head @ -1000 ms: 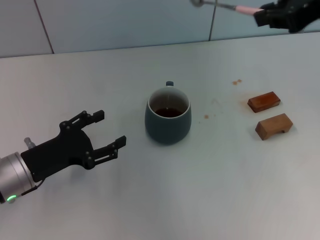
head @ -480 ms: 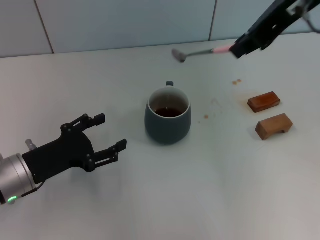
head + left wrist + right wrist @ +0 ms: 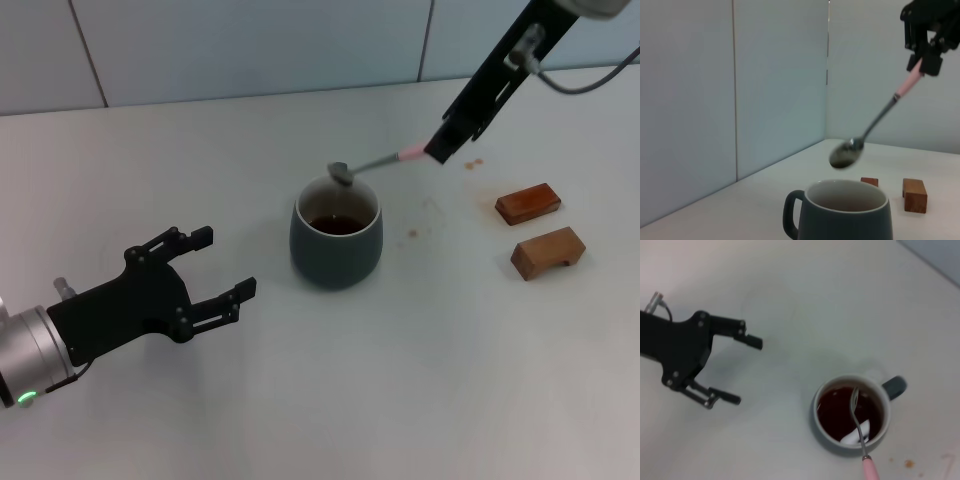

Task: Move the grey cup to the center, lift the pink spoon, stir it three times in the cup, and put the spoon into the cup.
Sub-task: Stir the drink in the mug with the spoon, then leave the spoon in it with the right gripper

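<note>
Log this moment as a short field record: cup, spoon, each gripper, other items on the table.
cup: grey cup upright near the table's middle, dark liquid inside, handle facing away from the robot
spoon: pink spoon held by its pink end, tilted, bowl above the cup's rim, not in the liquid
right gripper: right gripper shut on the spoon handle, above the table
left gripper: left gripper open, holding nothing, apart from the cup on the robot's left
other: two brown wooden blocks on the robot's right
</note>
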